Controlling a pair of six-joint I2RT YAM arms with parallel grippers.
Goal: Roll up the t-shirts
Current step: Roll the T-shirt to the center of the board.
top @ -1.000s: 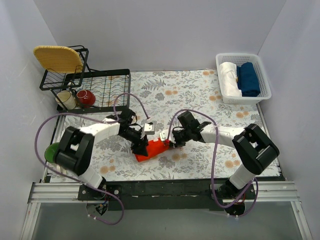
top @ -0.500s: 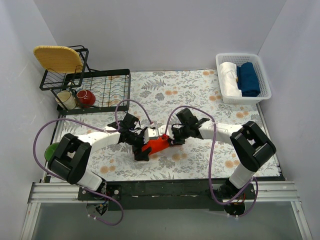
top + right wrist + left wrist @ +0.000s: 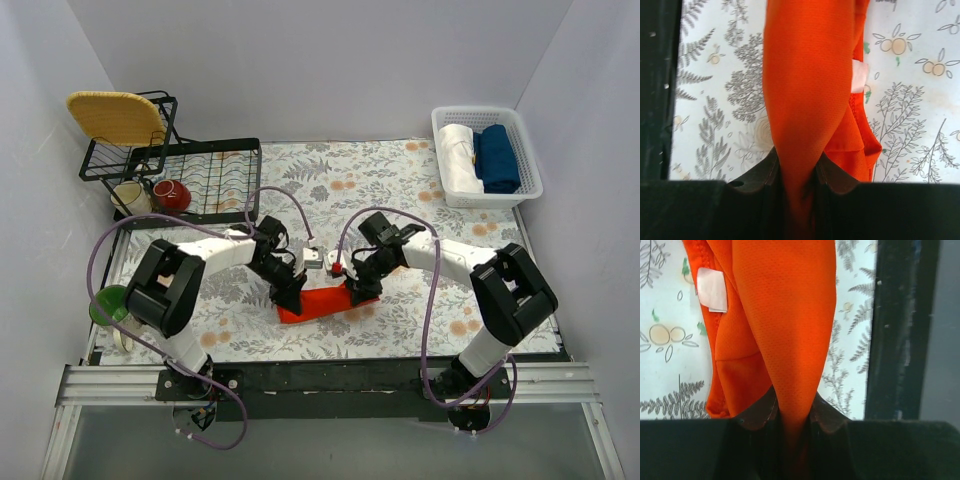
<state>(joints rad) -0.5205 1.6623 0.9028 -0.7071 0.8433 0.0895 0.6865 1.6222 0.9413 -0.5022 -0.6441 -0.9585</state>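
left gripper (image 3: 792, 414) clamps a ridge of the t-shirt (image 3: 318, 303) between its two dark fingers (image 3: 758, 415); the fabric runs out of the pinch as a taut fold. right gripper (image 3: 796, 174) does the same at the other end — jaws closed tight on a matching ridge of cloth. in the top view both grippers point down at the table (image 3: 400, 180), facing each other. the shirt is stretched between them as a narrow band on the floral surface, near the front centre, just behind the black front rail (image 3: 330, 375).

shirt appearance: plain bright orange-red, fine mesh-like knit, no print. it is bunched lengthwise into a long strip with several overlapping folds, and a looser lobe with a seam sags to one side of each pinch. a small white label (image 3: 711, 289) shows near a stitched edge, and the right wrist view shows it too. the loose folds rest on the table; whether the held ridge is lifted clear — cannot tell.
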